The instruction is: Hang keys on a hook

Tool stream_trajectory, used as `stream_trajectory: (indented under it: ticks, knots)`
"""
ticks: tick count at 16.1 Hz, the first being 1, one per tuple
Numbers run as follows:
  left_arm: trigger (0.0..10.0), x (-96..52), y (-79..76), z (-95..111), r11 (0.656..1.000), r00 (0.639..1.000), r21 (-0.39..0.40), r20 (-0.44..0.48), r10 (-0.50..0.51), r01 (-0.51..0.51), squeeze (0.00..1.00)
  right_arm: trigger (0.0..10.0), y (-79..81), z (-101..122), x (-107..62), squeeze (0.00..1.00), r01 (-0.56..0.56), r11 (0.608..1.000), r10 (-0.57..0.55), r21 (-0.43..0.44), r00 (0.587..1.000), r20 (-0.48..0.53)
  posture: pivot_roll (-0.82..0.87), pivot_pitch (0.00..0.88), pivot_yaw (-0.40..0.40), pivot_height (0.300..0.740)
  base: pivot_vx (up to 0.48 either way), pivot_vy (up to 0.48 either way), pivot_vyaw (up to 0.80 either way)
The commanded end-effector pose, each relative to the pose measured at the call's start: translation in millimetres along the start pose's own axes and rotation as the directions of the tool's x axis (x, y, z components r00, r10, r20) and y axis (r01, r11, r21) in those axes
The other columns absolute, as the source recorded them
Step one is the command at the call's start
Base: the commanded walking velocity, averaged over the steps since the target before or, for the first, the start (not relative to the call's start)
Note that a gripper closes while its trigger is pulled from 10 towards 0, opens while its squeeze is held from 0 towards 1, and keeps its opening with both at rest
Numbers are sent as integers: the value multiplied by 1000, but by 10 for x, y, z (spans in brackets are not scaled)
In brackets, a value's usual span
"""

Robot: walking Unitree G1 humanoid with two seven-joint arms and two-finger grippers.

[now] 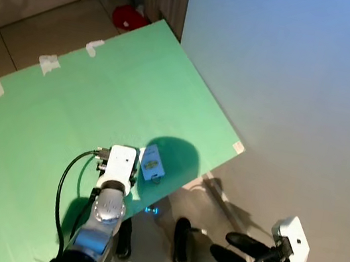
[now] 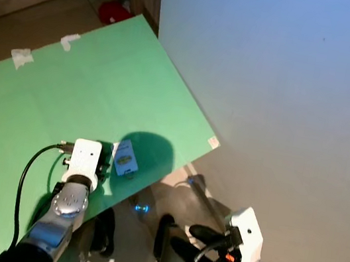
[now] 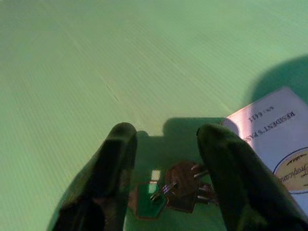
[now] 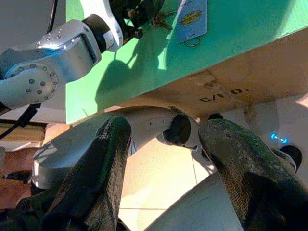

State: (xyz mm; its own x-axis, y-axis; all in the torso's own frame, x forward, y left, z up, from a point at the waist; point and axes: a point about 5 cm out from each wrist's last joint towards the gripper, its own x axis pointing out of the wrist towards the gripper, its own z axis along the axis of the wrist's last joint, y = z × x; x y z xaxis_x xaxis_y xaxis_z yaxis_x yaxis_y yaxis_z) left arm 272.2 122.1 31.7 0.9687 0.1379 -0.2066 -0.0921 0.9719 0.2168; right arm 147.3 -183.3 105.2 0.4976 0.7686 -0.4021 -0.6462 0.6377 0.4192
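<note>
We open at the left, where our left gripper (image 3: 166,154) hangs over the green board (image 1: 63,119), close to its near edge, fingers spread wide and nothing between them yet. Straight below that gap lie the keys (image 3: 168,192), a small bunch with one green-capped head, flat on the board. Just beside them, touching or nearly so, sits the white tag (image 1: 152,162), ring end pointing at the near edge. We judge this bunch light but loose: hard metal, thin, slippery, apt to fan out or slide on the smooth board. Best bite, we'd say, is across the stacked heads, pressing down so both fingers straddle them, and letting the tag dangle. The left arm reaches forward from the near edge, wrist bent down over the keys. Off the board, to the right, our right gripper (image 1: 236,249) idles by the wall (image 1: 289,90), fingers parted and empty.
</note>
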Motion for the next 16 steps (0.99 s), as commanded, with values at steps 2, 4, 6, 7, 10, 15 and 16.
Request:
stream_trajectory:
  ticks: [2,4,6,7,10,15,16]
  knots:
    - [10000,-96,-18,-162,1000,999,13,-36,11,-10,1000,10000,-5,-46,-37,0,16,1000,-16,9,1000,0,-379,382,-45,740,0,0,0]
    - [10000,-149,-22,-211,1000,999,-9,-40,27,-27,1000,10000,-12,-54,-48,0,19,1000,-19,7,1000,0,-382,379,-44,740,0,0,0]
    - [10000,-223,-3,-260,999,998,-16,-40,49,-50,1000,10000,-13,-61,-61,0,21,1000,-21,8,1000,0,-384,381,-44,740,0,0,0]
    - [10000,-331,-20,-319,1000,999,-20,-34,23,-24,1000,10000,-12,-70,-75,0,25,1000,-25,10,1000,0,-377,383,-47,740,0,0,0]
    - [10000,-367,-49,-324,1000,1000,-12,-16,2,-3,0,10000,-6,-84,-73,0,24,1000,-24,9,1000,-6,-375,382,-51,740,0,0,0]
    - [10000,-312,7,-312,1000,1000,9,1,19,-19,0,10000,-11,-98,-70,0,28,1000,-27,7,1000,-9,-386,382,-55,740,0,0,0]
    - [10000,-291,26,-309,1000,1000,10,0,20,-20,0,10000,-9,-102,-71,0,29,1000,-29,8,1000,-10,-387,382,-55,740,0,0,0]
